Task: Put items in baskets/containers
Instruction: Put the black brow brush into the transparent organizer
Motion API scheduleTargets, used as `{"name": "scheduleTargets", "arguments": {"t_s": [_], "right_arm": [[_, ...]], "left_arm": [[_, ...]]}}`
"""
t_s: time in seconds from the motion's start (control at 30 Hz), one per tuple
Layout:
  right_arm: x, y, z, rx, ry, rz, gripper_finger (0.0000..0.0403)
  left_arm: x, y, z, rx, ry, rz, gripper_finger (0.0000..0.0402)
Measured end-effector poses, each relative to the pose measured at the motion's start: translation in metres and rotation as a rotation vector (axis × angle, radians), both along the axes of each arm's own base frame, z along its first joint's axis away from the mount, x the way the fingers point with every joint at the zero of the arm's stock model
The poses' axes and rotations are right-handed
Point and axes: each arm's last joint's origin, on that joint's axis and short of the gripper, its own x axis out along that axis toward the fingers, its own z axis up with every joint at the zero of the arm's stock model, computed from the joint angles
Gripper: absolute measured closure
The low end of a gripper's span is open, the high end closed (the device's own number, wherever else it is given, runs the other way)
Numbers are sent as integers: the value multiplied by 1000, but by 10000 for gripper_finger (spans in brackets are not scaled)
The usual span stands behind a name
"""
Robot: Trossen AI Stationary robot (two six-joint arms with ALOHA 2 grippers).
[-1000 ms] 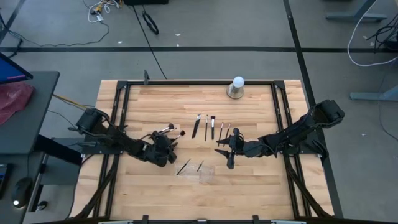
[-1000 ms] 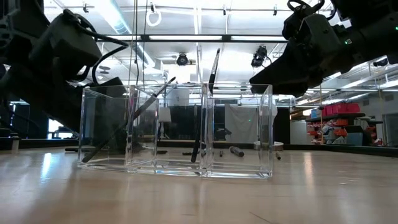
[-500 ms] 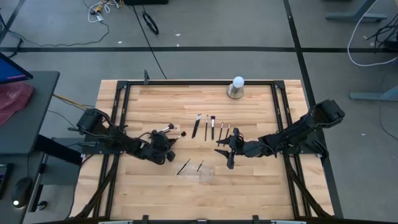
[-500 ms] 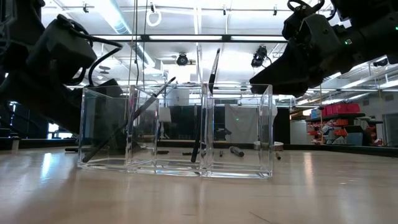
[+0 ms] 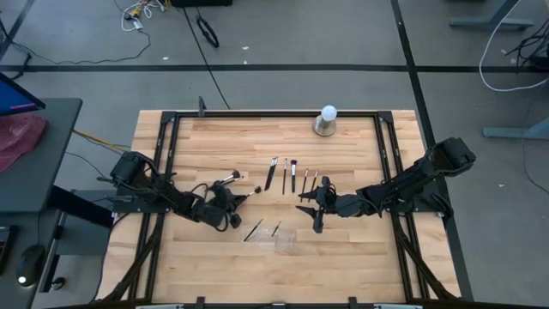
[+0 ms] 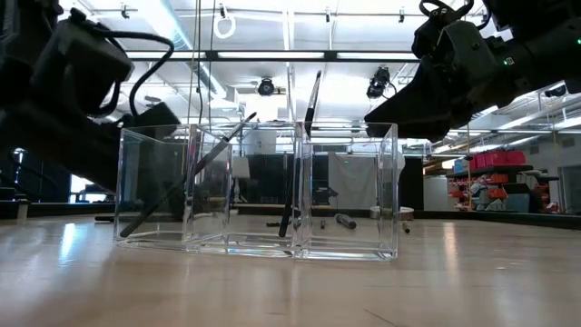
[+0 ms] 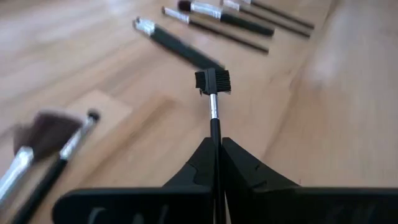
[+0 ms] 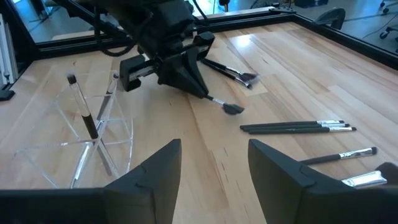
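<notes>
My left gripper (image 5: 235, 204) (image 8: 200, 89) is shut on a slim dark brush with a small comb-like head (image 7: 212, 81) (image 8: 233, 109), just left of the table's middle. A fan-tipped brush and a thin, small-tipped brush lie beside it on the wood. Several more brushes (image 5: 290, 175) (image 8: 297, 127) lie flat in a row at mid-table. The clear container (image 5: 279, 234) (image 6: 259, 191) (image 8: 87, 140) stands on the table toward the near edge. Two brushes (image 6: 295, 154) lean inside it against its walls. My right gripper (image 5: 310, 212) (image 8: 214, 165) is open, right of the container and touching nothing. My left gripper pinches the brush's thin handle (image 7: 216, 134) between its two fingertips (image 7: 239, 163), with the fingers lying along the handle. The brush sticks out past the fingertips, slanting down toward the table, head end foremost. Whether the head touches the wood I cannot tell.
A white ball-shaped object on a grey base (image 5: 327, 120) stands near the far edge. A black frame (image 5: 171, 129) rims the table. Bare wood lies between the container and the near edge (image 6: 290, 291).
My left gripper has risen and drawn slightly toward the near edge, after closing on the brush. The brush head has come away from the two brushes beside it and now sits a little nearer the table's middle.
</notes>
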Motion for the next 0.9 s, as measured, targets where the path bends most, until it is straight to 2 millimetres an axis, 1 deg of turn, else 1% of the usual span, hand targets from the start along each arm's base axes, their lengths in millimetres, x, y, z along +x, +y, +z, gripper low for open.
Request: {"name": "scheduleTargets", "arguments": {"t_s": [0.3,0.47,0.57,0.73,0.83,0.9], "right_arm": [[0,0,1,2,-5,0,214],[2,-4,1,6,-14,-14,214],[6,-7,-3,-24,-14,-23,214],[19,-11,-6,-96,-132,37,208],[25,-13,-5,-127,-226,95,196],[29,-14,-2,-157,-253,129,186]], "left_arm": [[9,-3,18,47,-154,-16,387],[15,-6,37,61,-301,-100,388],[17,-9,47,66,-383,-167,387],[28,-15,58,51,-451,-241,387],[36,-18,65,30,-487,-300,387],[41,-19,69,17,-511,-339,386]]}}
